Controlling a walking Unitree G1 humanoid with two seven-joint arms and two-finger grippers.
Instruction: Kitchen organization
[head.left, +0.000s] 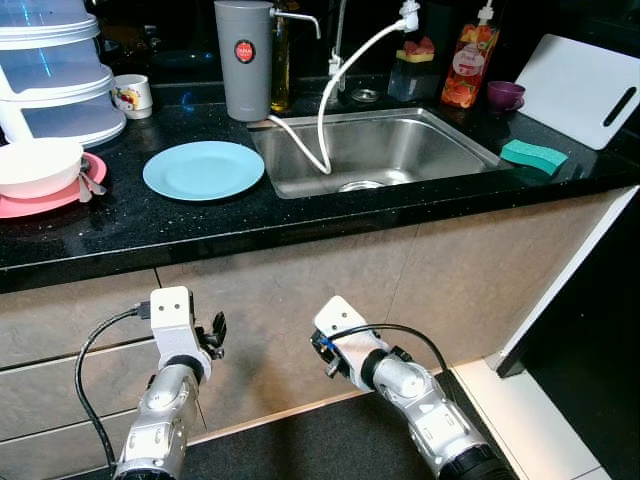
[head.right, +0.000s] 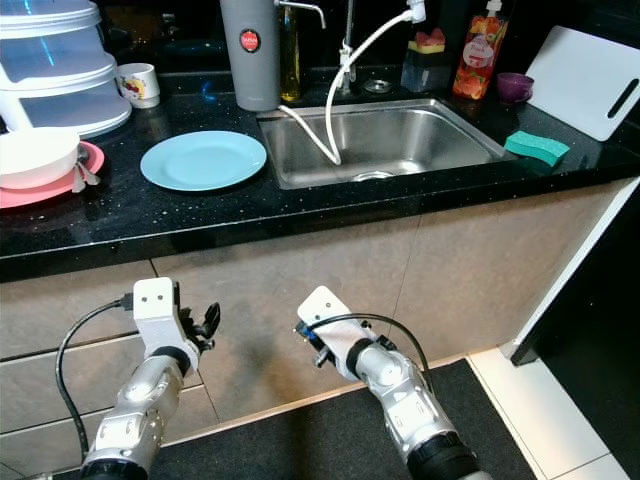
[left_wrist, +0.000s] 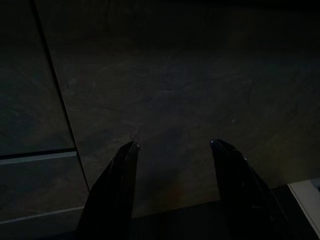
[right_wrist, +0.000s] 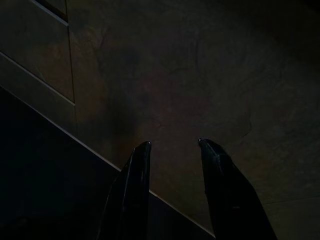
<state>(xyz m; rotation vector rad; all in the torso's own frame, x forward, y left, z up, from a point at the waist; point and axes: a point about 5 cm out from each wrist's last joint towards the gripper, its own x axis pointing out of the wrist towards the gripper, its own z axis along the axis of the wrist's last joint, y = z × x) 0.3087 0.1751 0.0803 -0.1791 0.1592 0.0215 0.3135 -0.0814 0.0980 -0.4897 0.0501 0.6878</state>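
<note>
Plate (head.left: 203, 169) on counter; both jaws parted, empty, below it.

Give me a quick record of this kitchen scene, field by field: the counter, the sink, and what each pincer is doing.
counter left: blue plate; white bowl on pink plate
sink: steel sink, white hose hanging into it
counter right: green sponge, white cutting board, purple cup
behind sink: grey canister, soap bottle
left pincer: open, low, facing cabinet front
right pincer: open, low, facing cabinet front
</note>
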